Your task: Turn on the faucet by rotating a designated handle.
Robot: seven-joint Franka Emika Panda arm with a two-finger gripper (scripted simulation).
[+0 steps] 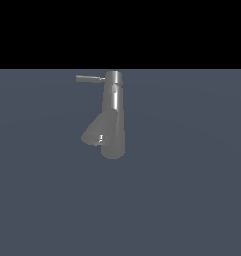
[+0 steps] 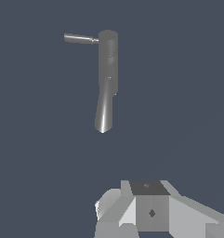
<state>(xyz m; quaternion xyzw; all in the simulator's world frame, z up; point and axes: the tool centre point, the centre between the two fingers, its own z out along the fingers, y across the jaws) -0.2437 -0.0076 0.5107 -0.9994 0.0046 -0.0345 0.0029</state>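
Observation:
The faucet (image 1: 113, 110) is a shiny grey tapered cylinder standing on the dark floor, with a wide conical spout (image 1: 94, 132) branching low toward the exterior view's left. The handle (image 1: 89, 78), a thin rod, sticks sideways from the top cap, also toward the exterior view's left. The wrist view takes in the faucet (image 2: 107, 69) and the handle (image 2: 80, 39) from a distance. White and grey blocks of my gripper (image 2: 150, 209) show at that picture's edge, well apart from the faucet. Its fingertips cannot be made out. In the exterior view the gripper is out of frame.
A flat dark blue-grey floor (image 1: 192, 200) spreads around the faucet, with a black background above it in the exterior view.

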